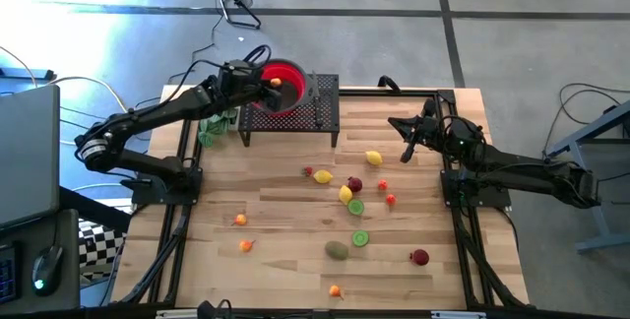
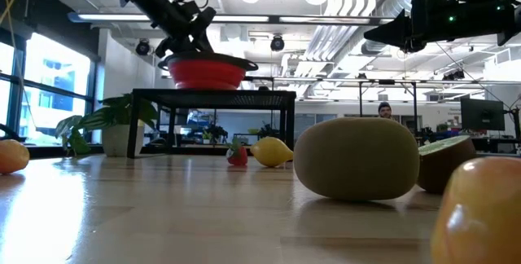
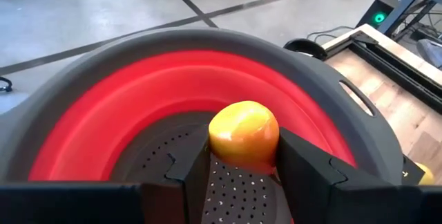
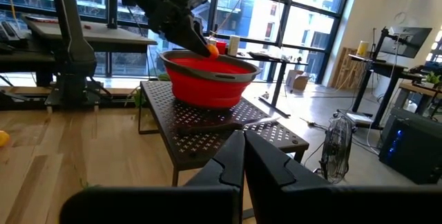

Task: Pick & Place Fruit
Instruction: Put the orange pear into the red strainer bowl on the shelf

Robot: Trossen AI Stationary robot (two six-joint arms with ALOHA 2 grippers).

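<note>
Fruit is the matter on this wooden table [image 1: 295, 260]; most pieces lie loose on the boards, and one is in the air. The left gripper [image 3: 243, 160] hangs over the red colander [image 1: 283, 88], which stands on a black perforated stand [image 1: 325, 122] at the far edge of the table; its two fingers [image 3: 304, 165] are clenched on a small orange fruit [image 3: 244, 133], just above the grey holed bottom of the colander; the right wrist view shows the same orange piece at the rim of the bowl.

The right gripper [image 4: 244, 156] waits above the table's far right part, well apart from the colander and pointing toward it; its fingers are pressed together with nothing between them.

On the table, a lemon [image 1: 374, 159] lies near the right arm; a second lemon [image 1: 324, 177] and a third one [image 1: 346, 194] lie near the middle; a dark red piece [image 1: 354, 184] is just beside the third lemon. Two green kiwi halves [image 1: 356, 207] lie below them, and a brown kiwi [image 1: 337, 250] is beside the nearer half; in the low view the kiwi fills the foreground. Another dark red fruit [image 1: 420, 257] lies toward the right; small orange pieces [image 1: 239, 221] lie on the left side. A green leafy bunch [image 1: 212, 130] sits beside the stand, under the left arm.
</note>
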